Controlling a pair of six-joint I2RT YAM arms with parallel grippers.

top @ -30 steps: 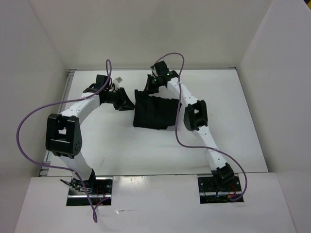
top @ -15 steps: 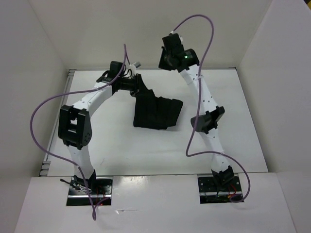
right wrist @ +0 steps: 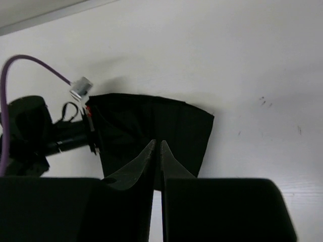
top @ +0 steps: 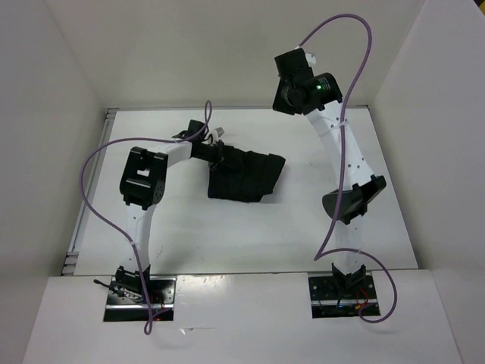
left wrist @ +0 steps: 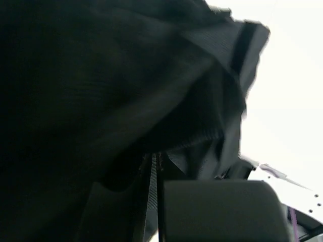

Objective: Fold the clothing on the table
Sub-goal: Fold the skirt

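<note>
Left gripper [top: 219,156] pinches clothing [top: 248,179] on table [top: 227,239].

A white back wall [top: 227,53], left wall [top: 38,114] and right wall [top: 447,152] enclose the scene. A white front board [top: 242,322] (plain, glossy unlike the walls) spans the near side. The right wrist view's grey upper-left band [right wrist: 25,10] is possibly the back wall's foot.

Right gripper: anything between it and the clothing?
Nothing visible. The right gripper hangs above the table, open air between it and the clothing. The left gripper sits at the clothing's left edge, off that path.
</note>
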